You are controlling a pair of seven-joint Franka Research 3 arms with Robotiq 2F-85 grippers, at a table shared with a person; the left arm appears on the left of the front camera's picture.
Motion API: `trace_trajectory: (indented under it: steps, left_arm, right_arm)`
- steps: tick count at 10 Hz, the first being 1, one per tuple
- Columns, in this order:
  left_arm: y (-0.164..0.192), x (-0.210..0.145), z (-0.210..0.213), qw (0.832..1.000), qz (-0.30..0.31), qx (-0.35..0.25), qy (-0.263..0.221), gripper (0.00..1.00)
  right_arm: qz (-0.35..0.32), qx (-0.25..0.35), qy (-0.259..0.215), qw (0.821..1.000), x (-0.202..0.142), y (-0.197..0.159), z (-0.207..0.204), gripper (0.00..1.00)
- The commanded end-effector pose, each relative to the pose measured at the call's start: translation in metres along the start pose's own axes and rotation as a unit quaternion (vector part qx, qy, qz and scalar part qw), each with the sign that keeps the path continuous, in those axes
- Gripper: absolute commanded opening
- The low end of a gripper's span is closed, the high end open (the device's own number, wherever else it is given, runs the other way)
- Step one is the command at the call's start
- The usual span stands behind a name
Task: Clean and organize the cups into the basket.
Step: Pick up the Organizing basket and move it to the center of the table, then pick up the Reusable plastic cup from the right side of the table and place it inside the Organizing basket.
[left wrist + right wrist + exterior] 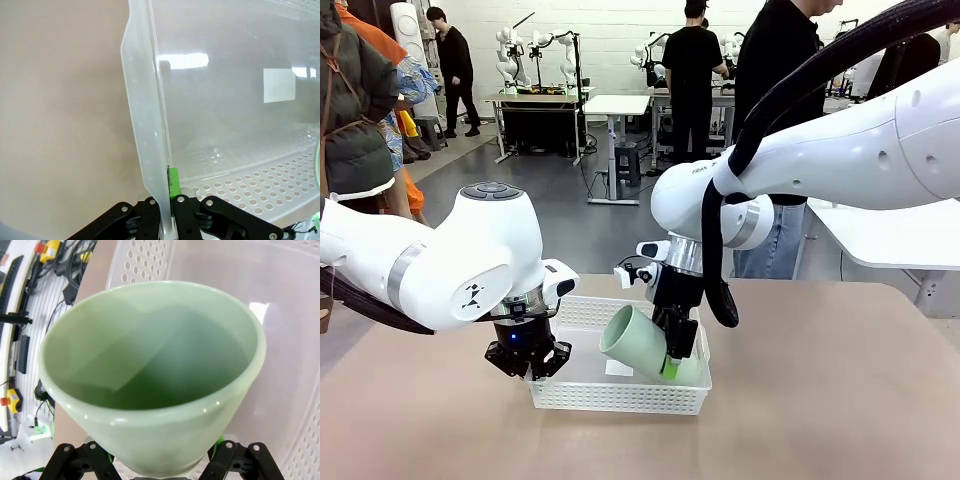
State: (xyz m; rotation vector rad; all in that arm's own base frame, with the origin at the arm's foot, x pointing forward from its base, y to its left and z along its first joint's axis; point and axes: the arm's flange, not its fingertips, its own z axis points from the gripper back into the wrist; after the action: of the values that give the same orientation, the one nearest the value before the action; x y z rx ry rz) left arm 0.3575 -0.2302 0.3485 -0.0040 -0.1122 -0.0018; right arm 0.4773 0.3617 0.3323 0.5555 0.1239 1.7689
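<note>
The white lattice basket [582, 390] sits in the middle of the table. My left gripper [528, 360] is shut on its left wall [145, 150], one green pad [173, 181] inside the wall. A pale mint green cup [638, 345] hangs tilted over the basket's right half, mouth toward the left. My right gripper [677, 362] is shut on the cup near its base. In the right wrist view the cup's open mouth [150, 365] faces the camera, with the basket floor [295, 340] behind it. The tan-brown cups are out of view.
A white label [279, 85] lies on the basket floor. The brown tabletop [820, 400] spreads to the right and front of the basket. A person [775, 60] stands at the far side behind the right arm. A white table [910, 235] stands far right.
</note>
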Motion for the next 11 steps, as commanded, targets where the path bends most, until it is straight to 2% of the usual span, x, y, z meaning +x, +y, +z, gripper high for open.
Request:
trace_trajectory:
  steps: [1, 2, 3, 8, 9, 11]
  left_arm:
    - [0.000, -0.002, -0.001, 1.000, -0.004, 0.003, -0.006, 0.00]
    - [0.000, -0.002, -0.001, 1.000, -0.004, 0.003, -0.006, 0.00]
    - [0.000, -0.002, -0.001, 1.000, -0.004, 0.003, -0.006, 0.00]
    - [0.000, -0.002, -0.001, 1.000, -0.004, 0.003, -0.006, 0.00]
    - [0.000, -0.002, -0.001, 1.000, -0.004, 0.003, -0.006, 0.00]
    - [0.000, -0.002, -0.001, 1.000, -0.004, 0.003, -0.006, 0.00]
  right_arm:
    - [-0.006, 0.012, 0.026, 1.000, 0.006, -0.005, 0.002, 0.81]
    - [-0.001, 0.018, 0.028, 0.999, 0.006, -0.004, 0.002, 0.87]
    - [0.002, 0.021, 0.028, 0.999, 0.007, -0.004, 0.001, 1.00]
    - [0.010, 0.012, 0.015, 1.000, 0.002, 0.004, 0.008, 1.00]
    - [0.019, -0.008, 0.006, 1.000, -0.002, 0.017, 0.018, 1.00]
    - [0.063, -0.102, -0.053, 0.991, -0.031, 0.070, 0.061, 1.00]
